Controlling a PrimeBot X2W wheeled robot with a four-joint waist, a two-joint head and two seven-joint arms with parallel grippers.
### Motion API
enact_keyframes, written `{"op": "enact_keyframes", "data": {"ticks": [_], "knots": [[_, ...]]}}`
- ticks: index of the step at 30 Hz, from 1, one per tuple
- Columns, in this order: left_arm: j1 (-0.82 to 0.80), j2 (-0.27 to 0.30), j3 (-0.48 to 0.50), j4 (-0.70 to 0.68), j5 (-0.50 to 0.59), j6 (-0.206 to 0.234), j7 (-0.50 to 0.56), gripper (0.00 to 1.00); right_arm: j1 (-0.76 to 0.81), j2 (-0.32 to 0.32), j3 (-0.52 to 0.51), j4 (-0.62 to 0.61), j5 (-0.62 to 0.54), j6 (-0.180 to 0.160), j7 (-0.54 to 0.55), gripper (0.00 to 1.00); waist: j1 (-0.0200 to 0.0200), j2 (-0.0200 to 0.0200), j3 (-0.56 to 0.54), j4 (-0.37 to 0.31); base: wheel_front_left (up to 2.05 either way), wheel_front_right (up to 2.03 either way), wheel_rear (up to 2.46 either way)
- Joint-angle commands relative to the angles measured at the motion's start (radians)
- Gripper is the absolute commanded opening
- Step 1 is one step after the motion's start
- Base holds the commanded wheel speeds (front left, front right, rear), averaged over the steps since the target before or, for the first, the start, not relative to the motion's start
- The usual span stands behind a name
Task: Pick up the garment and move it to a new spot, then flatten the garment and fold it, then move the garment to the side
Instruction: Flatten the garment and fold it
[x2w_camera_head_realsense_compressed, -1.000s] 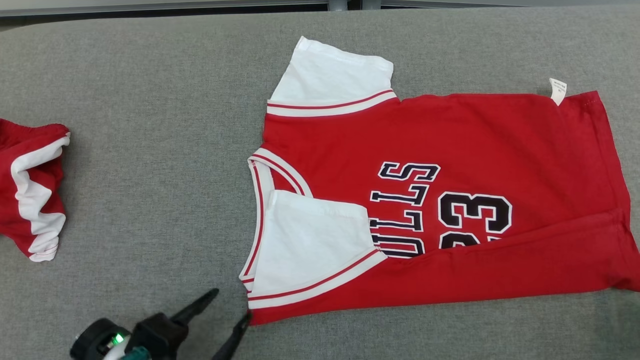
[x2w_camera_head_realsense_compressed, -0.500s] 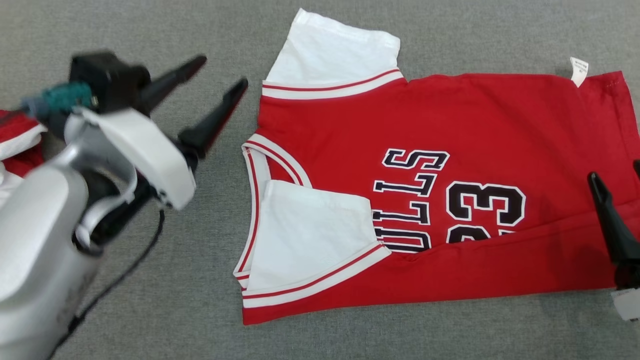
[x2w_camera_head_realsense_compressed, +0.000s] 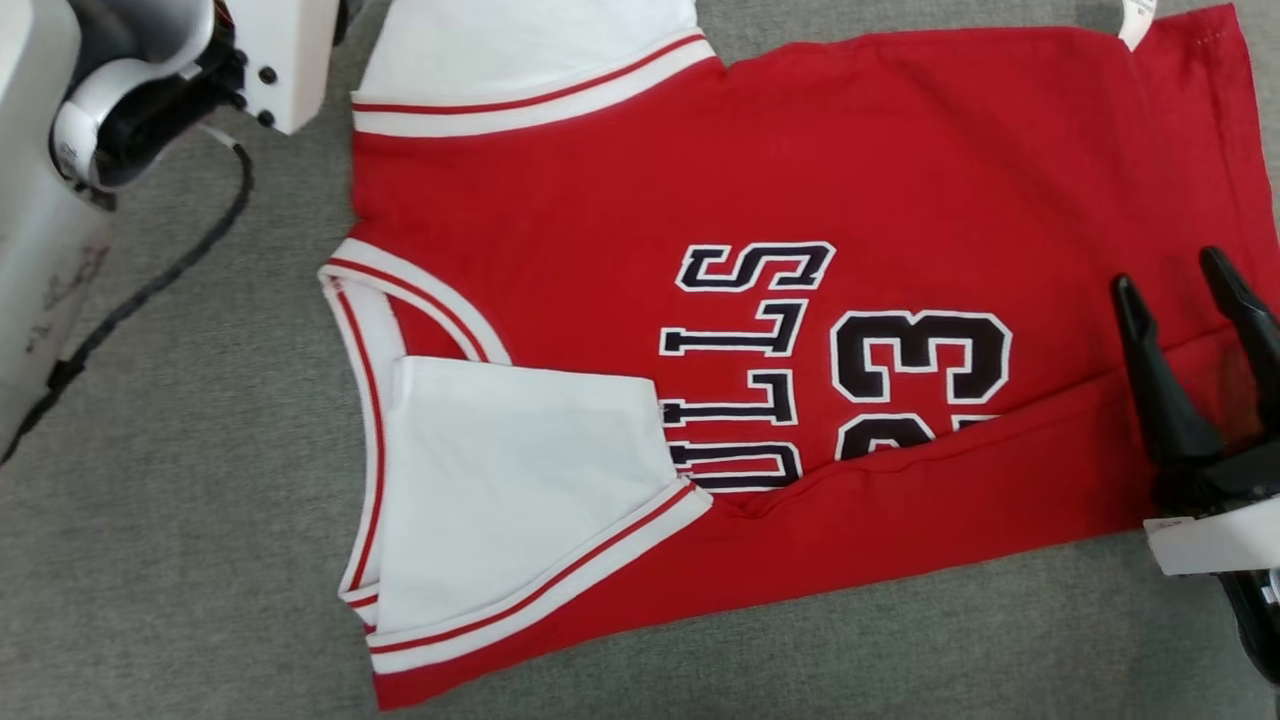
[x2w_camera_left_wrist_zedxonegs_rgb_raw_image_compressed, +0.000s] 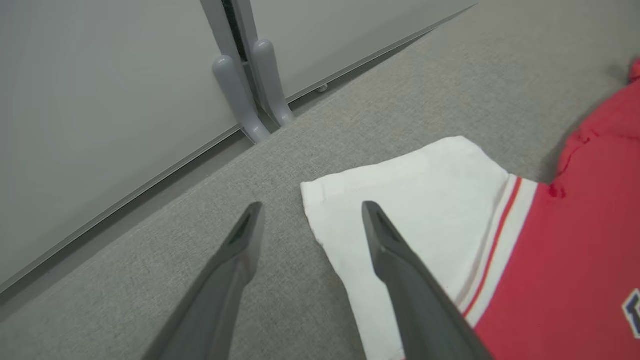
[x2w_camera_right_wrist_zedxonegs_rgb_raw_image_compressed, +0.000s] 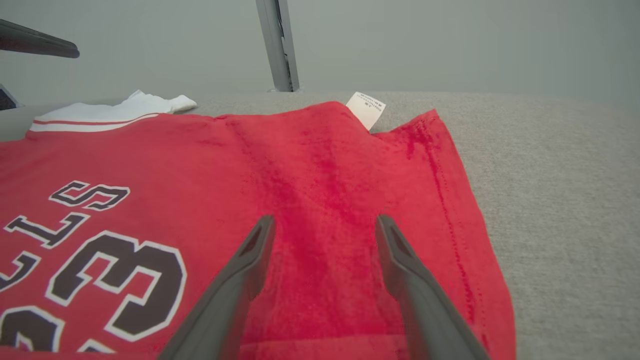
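Now the garment (x2w_camera_head_realsense_compressed: 600, 200) – a red jersey with white sleeves and dark lettering – lies spread on the grey bench (x2w_camera_head_realsense_compressed: 150, 550), neck opening to the left and hem to the right. Its near sleeve (x2w_camera_head_realsense_compressed: 520, 480) is folded in over the chest, and the near long edge is turned up over the lower part of the lettering and number. The far sleeve (x2w_camera_left_wrist_zedxonegs_rgb_raw_image_compressed: 425, 200) lies flat on the bench, sticking out past the far edge of the red body. A small white label (x2w_camera_right_wrist_zedxonegs_rgb_raw_image_compressed: 366, 109) pokes out at the far right corner, beside the hem.

The left hand (x2w_camera_left_wrist_zedxonegs_rgb_raw_image_compressed: 311, 205) is spread wide and holds nothing. In its wrist view one finger sits over bare bench and the other over the outer corner of the far sleeve, so the sleeve's edge runs between them. In the head view its pale forearm (x2w_camera_head_realsense_compressed: 60, 150) and a dark cable (x2w_camera_head_realsense_compressed: 150, 285) show at the far left.

The right hand (x2w_camera_head_realsense_compressed: 1168, 270) is spread wide too, with nothing between its fingers. It sits at the right end of the garment, over the red cloth just inside the hem – the number lies to its left and the label beyond it. Whether either hand touches the cloth I cannot tell.
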Motion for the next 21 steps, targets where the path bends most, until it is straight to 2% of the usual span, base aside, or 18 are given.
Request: {"op": "enact_keyframes", "data": {"ticks": [1, 8, 21], "knots": [[-0.021, 0.012, -0.003, 0.013, 0.007, -0.001, -0.006, 1.0, -0.017, 0.003, 0.006, 0.004, 0.001, 0.0, -0.011, 1.0, 0.0, 0.0, 0.041, -0.045, 0.0, 0.0, 0.0], [-0.094, 0.042, -0.07, 0.132, -0.015, -0.001, -0.009, 1.0, -0.049, 0.019, 0.045, 0.064, 0.028, 0.0, -0.067, 1.0, 0.0, 0.0, 0.069, -0.108, 0.0, 0.0, 0.0], [-0.163, 0.093, -0.188, 0.215, -0.027, -0.001, -0.028, 1.0, -0.087, 0.026, 0.094, 0.124, 0.055, 0.0, -0.115, 1.0, 0.0, 0.0, 0.077, -0.16, 0.0, 0.0, 0.0]]}}
